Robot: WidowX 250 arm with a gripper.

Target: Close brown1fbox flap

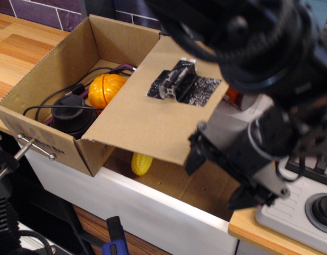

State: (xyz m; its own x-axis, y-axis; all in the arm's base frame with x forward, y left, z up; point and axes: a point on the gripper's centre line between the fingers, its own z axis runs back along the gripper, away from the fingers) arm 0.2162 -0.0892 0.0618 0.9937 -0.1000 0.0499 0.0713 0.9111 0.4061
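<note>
The flap (153, 111) is lying half-raised over the brown1fbox (62, 79), its free edge just left of the gripper (219, 178), whose fingers are held wide open, gripping nothing; the blurred arm is hiding the flap's upper right corner.

Orange pumpkin-shaped ball (106, 89) and a black round device (73, 114) with a black cable (62, 97) lie together. Yellow corn-like item (141, 163) rests on a flat cardboard sheet (206, 188). White toy stove (307, 210) sits on the wooden desk (20, 45).
</note>
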